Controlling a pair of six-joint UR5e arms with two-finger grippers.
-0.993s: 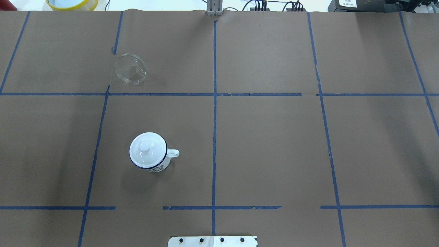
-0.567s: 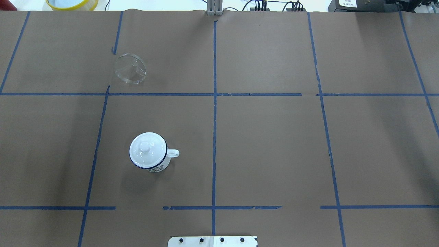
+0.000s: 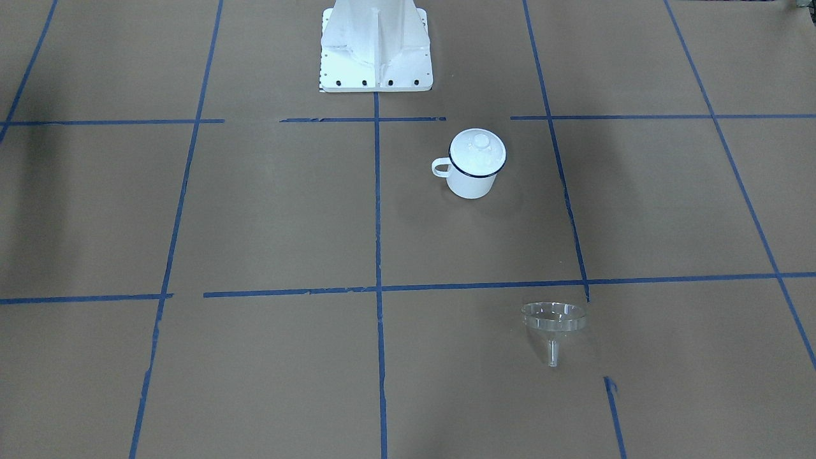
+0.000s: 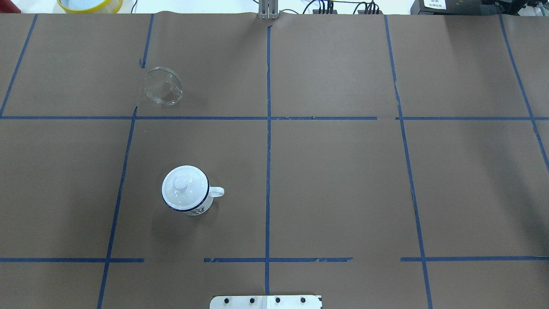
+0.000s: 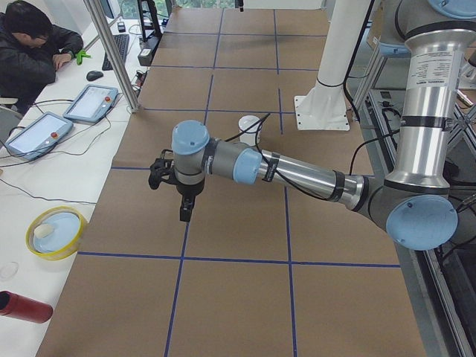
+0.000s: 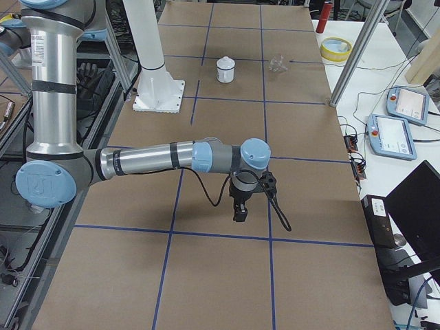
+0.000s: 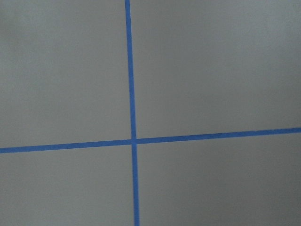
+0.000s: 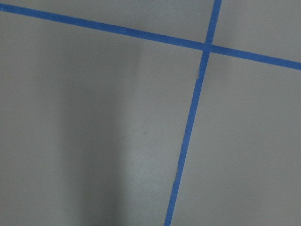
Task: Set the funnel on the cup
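- While your left tool (image 5: pixel 184 210) and right tool (image 6: pixel 239 210) hover over the worktop (image 4: pixel 343 171), you cannot tell their opening.
- Funnel (image 4: pixel 163 86) and cup (image 3: pixel 470 185) (lid (image 4: pixel 182 184) on) sit well away from both.

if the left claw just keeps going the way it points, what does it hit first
Probably the brown table paper, near a blue tape crossing. The left claw points down, and its wrist view shows only paper and tape.
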